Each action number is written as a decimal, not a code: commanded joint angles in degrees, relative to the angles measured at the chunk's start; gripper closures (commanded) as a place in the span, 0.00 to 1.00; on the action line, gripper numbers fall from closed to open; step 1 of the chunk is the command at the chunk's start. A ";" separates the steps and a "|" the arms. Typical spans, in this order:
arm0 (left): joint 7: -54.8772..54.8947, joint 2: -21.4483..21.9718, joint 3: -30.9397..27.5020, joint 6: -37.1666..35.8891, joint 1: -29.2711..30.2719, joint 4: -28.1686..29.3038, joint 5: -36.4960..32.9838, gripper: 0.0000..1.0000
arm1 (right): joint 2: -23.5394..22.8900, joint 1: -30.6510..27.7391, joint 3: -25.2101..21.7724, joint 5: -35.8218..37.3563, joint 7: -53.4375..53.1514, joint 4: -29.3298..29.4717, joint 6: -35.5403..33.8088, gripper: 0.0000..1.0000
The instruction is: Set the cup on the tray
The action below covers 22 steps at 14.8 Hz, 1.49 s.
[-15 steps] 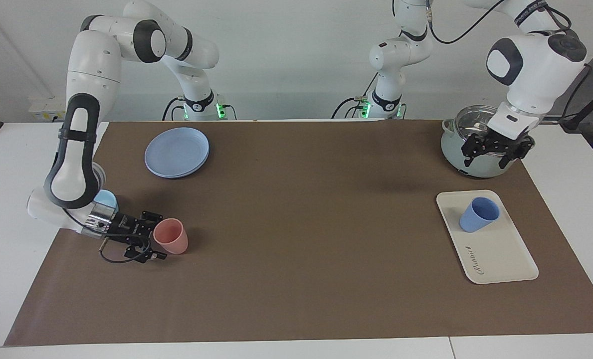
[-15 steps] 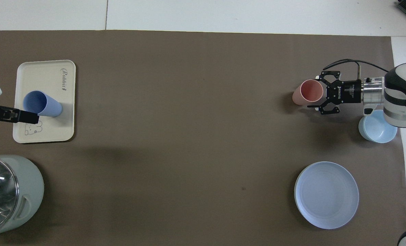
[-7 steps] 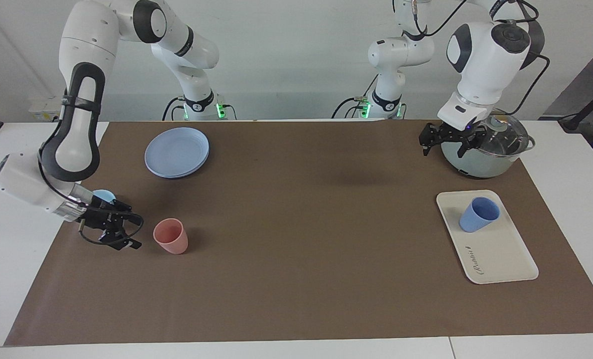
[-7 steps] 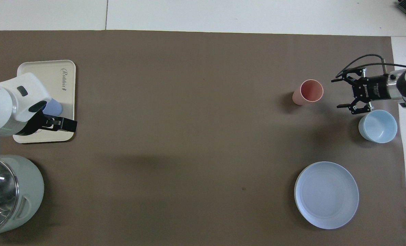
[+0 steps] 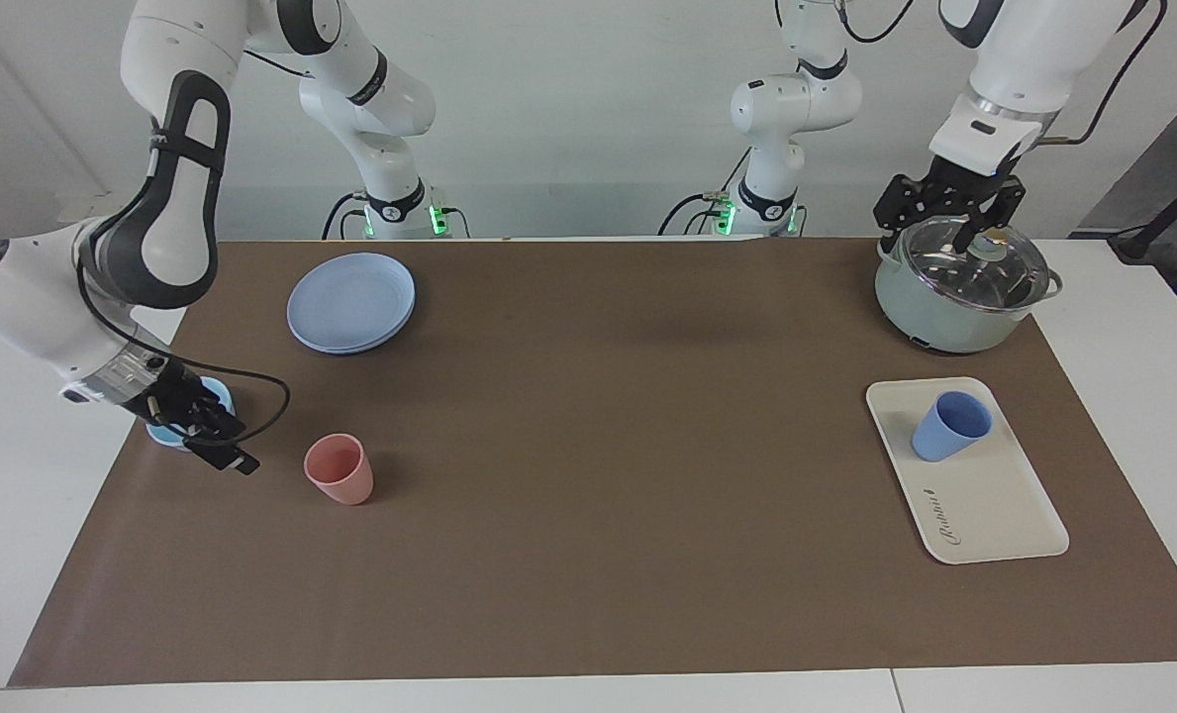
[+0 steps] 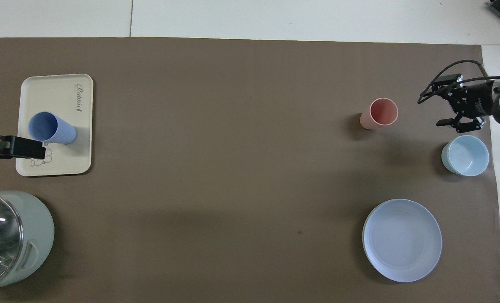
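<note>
- Brown paper mat [image 5: 588, 515] covers most of the white table [image 5: 1123, 327].
- Grey-green cooking pot with glass lid [image 5: 959, 287] stands at the left arm's end of the table, near the robots.
- Left gripper [image 5: 947, 206] hangs in the air by the tray, fingers spread apart, holding nothing.
- Flat cream-white rectangular tray with rounded corners [image 5: 984, 505] lies at the same end, farther from the robots than the pot.
- Round blue plastic plate [image 5: 350, 301] sits toward the right arm's end, near the robots.
- Right gripper [image 5: 214, 439] is in the air beside the shallow light-blue bowl [image 6: 465, 155], jaws spread, empty.
- Small periwinkle-blue tapered plastic cup [image 5: 949, 425] stands upright on the tray, on the part nearer the robots, clear of both grippers.
- Pink plastic cup [image 5: 339, 469] stands upright on the mat, near the bowl, apart from the right gripper.
</note>
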<state>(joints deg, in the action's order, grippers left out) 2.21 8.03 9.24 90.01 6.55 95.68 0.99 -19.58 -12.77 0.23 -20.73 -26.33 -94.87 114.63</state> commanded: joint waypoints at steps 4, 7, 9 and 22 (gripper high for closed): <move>0.26 -2.32 0.25 -3.09 1.89 -3.49 1.03 0.00 | 9.02 8.01 0.56 16.32 6.55 -3.65 -9.85 0.00; 0.43 -0.75 0.51 1.37 1.28 1.23 0.94 0.00 | 14.54 11.18 0.82 17.82 9.71 -7.68 -9.95 0.00; 0.43 -0.03 1.04 1.84 1.10 2.14 0.94 0.00 | 19.64 13.99 0.82 19.05 10.60 -11.54 -10.12 0.00; 2.98 -1.70 0.43 -0.62 1.27 0.83 0.41 0.00 | 21.95 14.88 0.82 24.07 15.70 3.02 -19.78 0.01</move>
<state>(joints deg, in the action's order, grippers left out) 4.25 6.64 9.88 90.01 7.92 96.40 1.27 4.99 2.58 0.72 1.97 -12.03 -95.75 96.81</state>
